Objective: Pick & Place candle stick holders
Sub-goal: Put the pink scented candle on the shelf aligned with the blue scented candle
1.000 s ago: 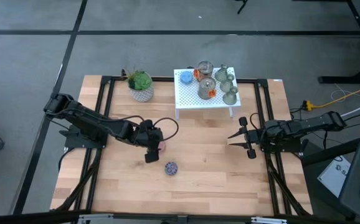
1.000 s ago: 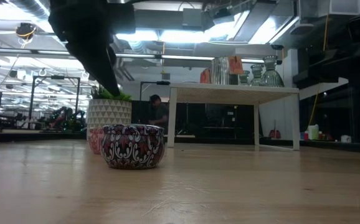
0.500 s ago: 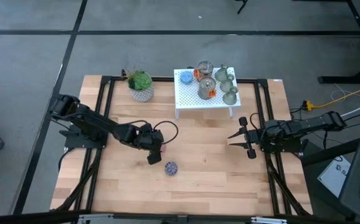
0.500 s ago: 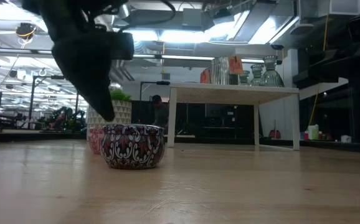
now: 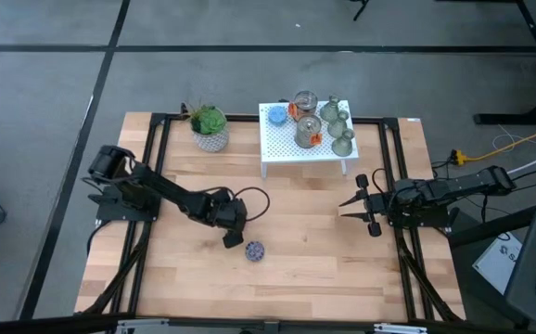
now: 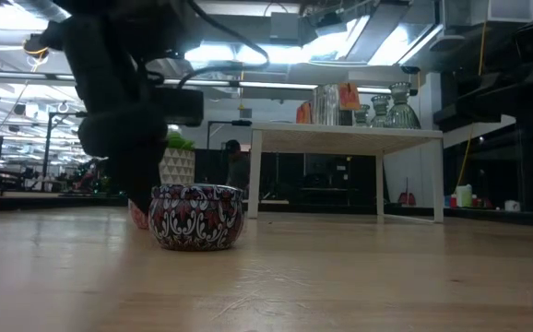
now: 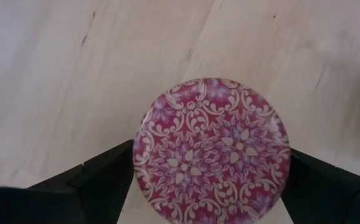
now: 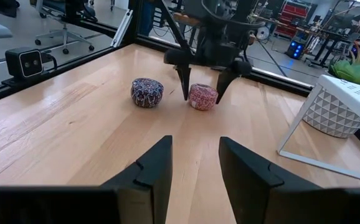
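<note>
Three olive-grey candle stick holders point(image 5: 339, 127) stand on their wide bases on the small white table point(image 5: 282, 144) at the far side; they also show in the low view point(image 6: 391, 105). My left gripper point(image 5: 235, 230) is open and low over a pink patterned round tin point(image 7: 212, 144). Its fingers point(image 8: 183, 79) stand on either side of the tin point(image 8: 203, 97), and I see no touch. My right gripper point(image 5: 359, 206) is open and empty near the table's right edge, far from the holders.
A purple patterned tin point(image 5: 254, 250) sits on the wood just near-right of the pink one. The white table also bears two jars with orange labels point(image 5: 308, 132) and a blue disc point(image 5: 276, 115). A potted plant point(image 5: 211, 128) stands at the far left.
My left gripper has gone down, over the pink tin, which it now covers in the high view. Its fingers now stand on either side of the tin. The tins have stayed where they were.
</note>
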